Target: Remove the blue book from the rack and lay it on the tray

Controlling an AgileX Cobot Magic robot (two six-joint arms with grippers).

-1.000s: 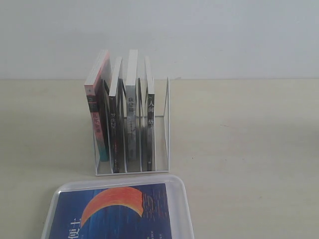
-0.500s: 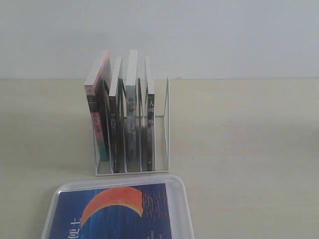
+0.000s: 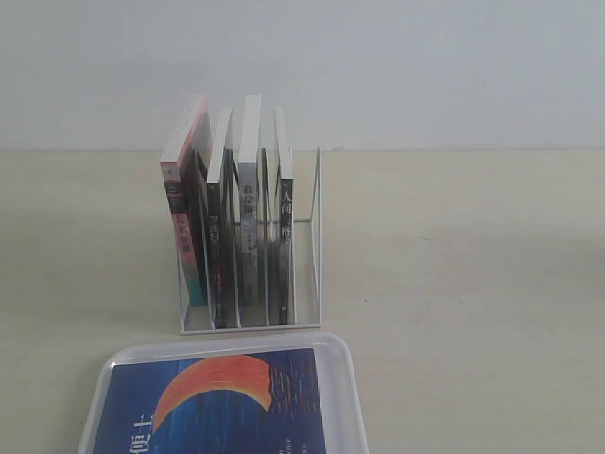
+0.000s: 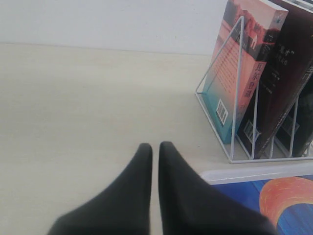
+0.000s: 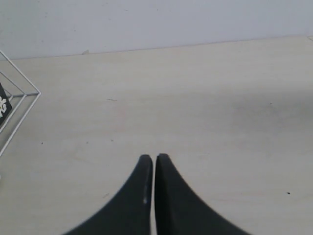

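Note:
The blue book (image 3: pixel 222 402), deep blue with a large orange crescent, lies flat in the white tray (image 3: pixel 347 378) at the front of the table. Behind the tray stands the white wire rack (image 3: pixel 307 284) with several upright books; its rightmost slot holds nothing. In the left wrist view the rack (image 4: pixel 234 98), the tray rim (image 4: pixel 244 172) and a corner of the blue book (image 4: pixel 288 200) show beside my left gripper (image 4: pixel 155 147), which is shut and holds nothing. My right gripper (image 5: pixel 154 159) is shut and holds nothing over bare table. Neither gripper shows in the exterior view.
A pink-and-teal book (image 3: pixel 184 203) leans in the rack's leftmost slot, with dark-spined books (image 3: pixel 248 222) beside it. A pale wall runs behind the table. A corner of the rack's wire (image 5: pixel 19 98) shows in the right wrist view.

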